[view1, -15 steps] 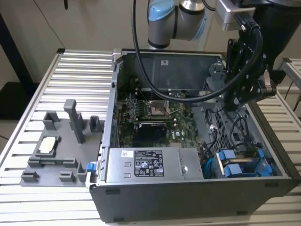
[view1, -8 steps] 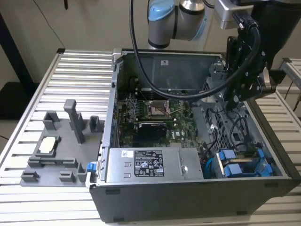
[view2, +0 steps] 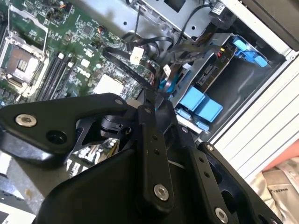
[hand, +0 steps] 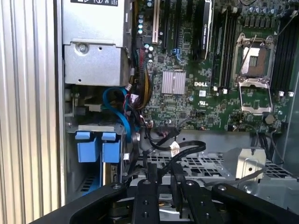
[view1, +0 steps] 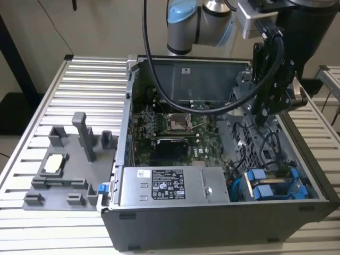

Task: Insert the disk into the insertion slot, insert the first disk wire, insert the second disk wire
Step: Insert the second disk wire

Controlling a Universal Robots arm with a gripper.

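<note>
The gripper (view2: 151, 96) has a black wire (view2: 122, 65) between partly open fingers, and the disk (view2: 212, 70), seated in the insertion slot (view2: 233, 93), lies just beyond them.

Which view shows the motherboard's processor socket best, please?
The first wrist view: the processor socket appears whole and close. The second wrist view crops it at the picture's edge; the exterior view shows it whole but distant.

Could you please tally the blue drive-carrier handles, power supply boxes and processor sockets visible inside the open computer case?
Bright blue plastic drive-carrier handles: 2
Silver metal power supply box: 1
Square metal processor socket: 1
Total: 4
</note>
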